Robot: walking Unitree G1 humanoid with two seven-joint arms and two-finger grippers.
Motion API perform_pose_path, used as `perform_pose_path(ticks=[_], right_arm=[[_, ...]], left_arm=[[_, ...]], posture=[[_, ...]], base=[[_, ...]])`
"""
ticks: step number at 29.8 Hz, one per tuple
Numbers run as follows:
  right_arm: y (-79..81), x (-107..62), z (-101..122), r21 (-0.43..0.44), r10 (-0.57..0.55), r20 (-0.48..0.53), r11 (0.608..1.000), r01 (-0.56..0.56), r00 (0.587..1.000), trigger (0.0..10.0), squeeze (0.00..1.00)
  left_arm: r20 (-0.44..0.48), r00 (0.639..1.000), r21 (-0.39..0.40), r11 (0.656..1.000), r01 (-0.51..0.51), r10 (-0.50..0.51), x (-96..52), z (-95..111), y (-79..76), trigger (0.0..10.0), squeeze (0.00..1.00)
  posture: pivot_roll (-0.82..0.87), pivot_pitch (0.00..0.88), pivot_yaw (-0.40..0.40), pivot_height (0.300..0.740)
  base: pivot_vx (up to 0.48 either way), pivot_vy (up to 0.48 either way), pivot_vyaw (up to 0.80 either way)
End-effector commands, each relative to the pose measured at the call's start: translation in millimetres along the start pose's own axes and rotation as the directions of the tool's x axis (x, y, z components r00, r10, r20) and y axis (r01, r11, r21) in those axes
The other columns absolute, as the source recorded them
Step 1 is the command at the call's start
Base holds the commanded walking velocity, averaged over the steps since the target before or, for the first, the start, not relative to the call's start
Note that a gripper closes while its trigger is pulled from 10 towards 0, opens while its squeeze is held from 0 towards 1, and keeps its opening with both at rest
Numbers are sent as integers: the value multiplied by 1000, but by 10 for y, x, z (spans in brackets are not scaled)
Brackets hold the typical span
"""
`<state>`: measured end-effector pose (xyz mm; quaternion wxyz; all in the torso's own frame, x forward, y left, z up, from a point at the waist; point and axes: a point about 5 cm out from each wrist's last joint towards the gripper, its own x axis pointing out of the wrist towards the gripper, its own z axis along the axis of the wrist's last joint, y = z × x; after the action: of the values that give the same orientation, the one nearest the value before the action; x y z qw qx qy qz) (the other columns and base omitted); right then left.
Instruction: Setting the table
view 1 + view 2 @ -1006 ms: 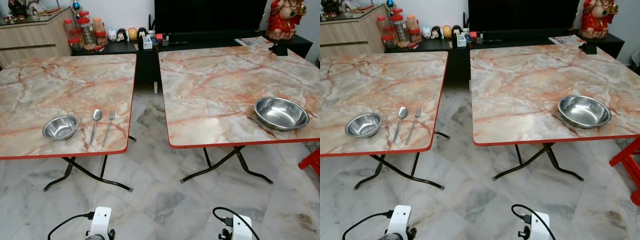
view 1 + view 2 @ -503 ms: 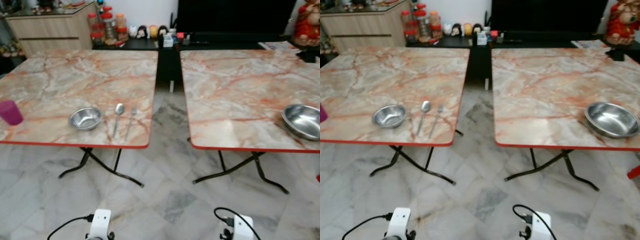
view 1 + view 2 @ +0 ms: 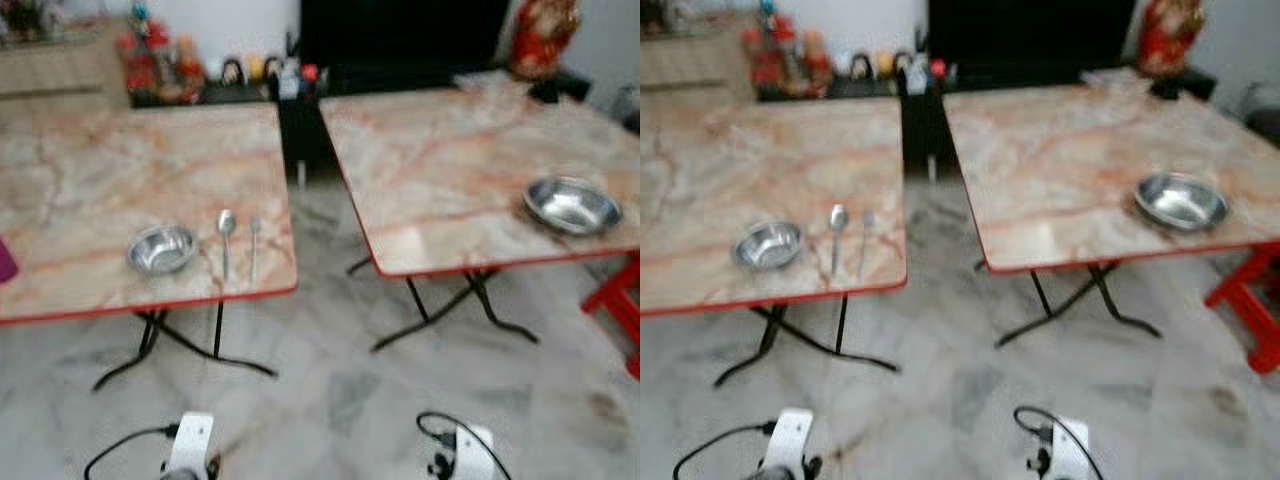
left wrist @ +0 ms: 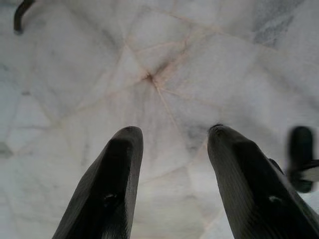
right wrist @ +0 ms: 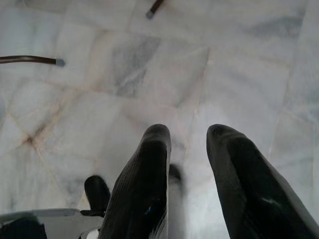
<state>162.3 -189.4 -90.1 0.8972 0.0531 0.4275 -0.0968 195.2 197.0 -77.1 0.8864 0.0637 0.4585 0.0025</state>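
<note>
You see two marble-topped tables: the left table (image 3: pixel 120 190) carries a small bowl (image 3: pixel 160 249), spoon (image 3: pixel 226 238) and fork (image 3: pixel 254 246); the right table (image 3: pixel 450 160) carries a large bowl (image 3: pixel 570 204).

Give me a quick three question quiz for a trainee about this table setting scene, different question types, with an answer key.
1. True or false: the metal spoon and metal fork lie on the same marble-patterned table as the small steel bowl.
2. Multiple choice: the large steel bowl sits on
A. the floor
B. the right-hand marble-patterned table
C. the red stool
3. Fill in: both arms hang low, and the left gripper and right gripper point at the marble ____ with their fingers apart.

Key
1. True; spoon and fork lie side by side, just right of the small bowl.
2. B, near its right front edge.
3. floor.
</note>
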Motion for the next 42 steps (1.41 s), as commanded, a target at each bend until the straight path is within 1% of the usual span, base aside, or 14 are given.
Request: perform_pose_path(ticks=[1, 10, 15, 21, 35, 42], right_arm=[[-51, 0, 15, 3, -13, 6, 1000, 13, 1000, 10000, 0], [-38, 4, 24, 3, -12, 8, 1000, 12, 1000, 10000, 0], [-18, 21, 79, 17, -14, 19, 1000, 14, 1000, 10000, 0], [14, 31, 110, 17, -5, 25, 1000, 4, 1000, 10000, 0], [13, 25, 89, 28, -9, 20, 1000, 8, 1000, 10000, 0], [3, 23, 82, 30, -10, 18, 999, 10, 1000, 10000, 0]], left_arm=[[-13, 1000, 14, 1000, 17, -17, 0, -23, -45, 10000, 0], [-7, 1000, 14, 1000, 14, -14, 4, 8, -25, 10000, 0], [8, 1000, 1, 1000, 6, -6, 14, 76, -12, 10000, 0], [27, 1000, -9, 1000, 11, -11, 23, 138, -52, 10000, 0], [24, 1000, -20, 1000, 6, -5, 21, 122, -55, 10000, 0], [36, 999, -19, 1000, 7, -6, 21, 127, -81, 10000, 0]], posture=[[-70, 0, 42, 740], [-60, 0, 40, 740], [-47, 0, 35, 740], [-26, 0, 24, 740], [-25, 0, 24, 740], [-33, 0, 23, 740]], base=[[0, 352, 0], [0, 350, 0], [0, 349, 0], [0, 344, 0], [0, 342, 0], [0, 38, 0]])
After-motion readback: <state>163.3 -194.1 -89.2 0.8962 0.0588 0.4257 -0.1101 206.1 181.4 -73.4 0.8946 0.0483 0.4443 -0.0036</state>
